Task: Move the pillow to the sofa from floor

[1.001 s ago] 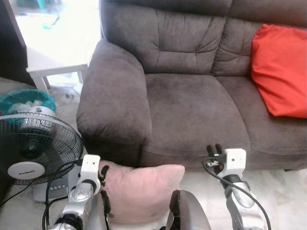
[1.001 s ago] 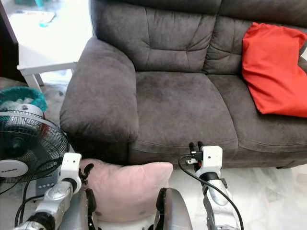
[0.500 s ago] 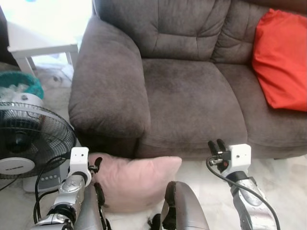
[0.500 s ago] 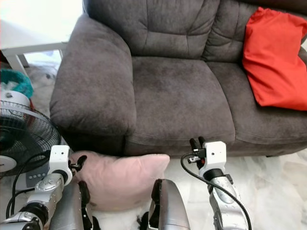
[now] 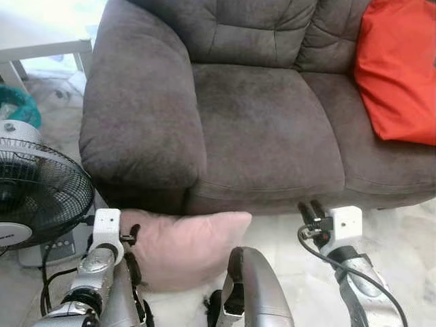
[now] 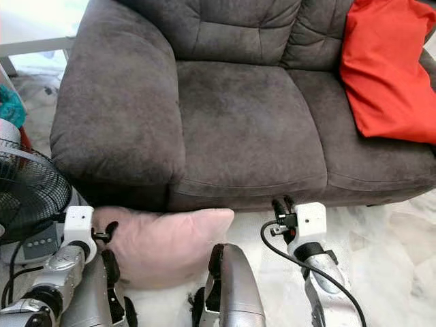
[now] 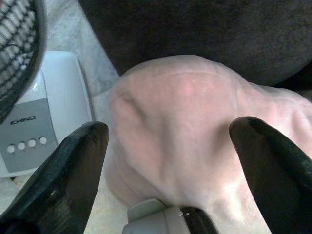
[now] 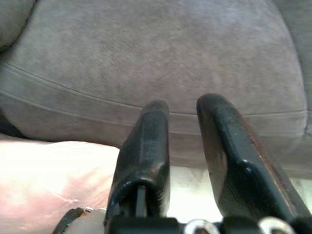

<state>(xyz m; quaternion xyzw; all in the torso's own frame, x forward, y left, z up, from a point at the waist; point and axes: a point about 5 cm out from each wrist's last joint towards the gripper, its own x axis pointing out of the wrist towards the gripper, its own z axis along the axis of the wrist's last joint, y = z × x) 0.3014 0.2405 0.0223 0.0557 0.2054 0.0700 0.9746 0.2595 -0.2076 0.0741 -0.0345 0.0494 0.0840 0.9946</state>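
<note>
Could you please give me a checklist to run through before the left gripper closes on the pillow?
1. Left gripper open: ok, fingers spread wide.
2. Pillow between its fingers: ok, a corner bulges into the gap.
3. Fingers touching the pillow: cannot tell.
4. Fan out of the way: ok, beside the gripper, not between the fingers.
5. Sofa seat free for landing: ok; the red cushion sits at the right end.
6. Right gripper holding nothing: ok, over the floor near the sofa front.

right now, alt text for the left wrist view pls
The left pincer is open, its two black fingers straddling a corner of the pink pillow on the floor. A white fan base stands beside it, and the dark sofa is behind.
</note>
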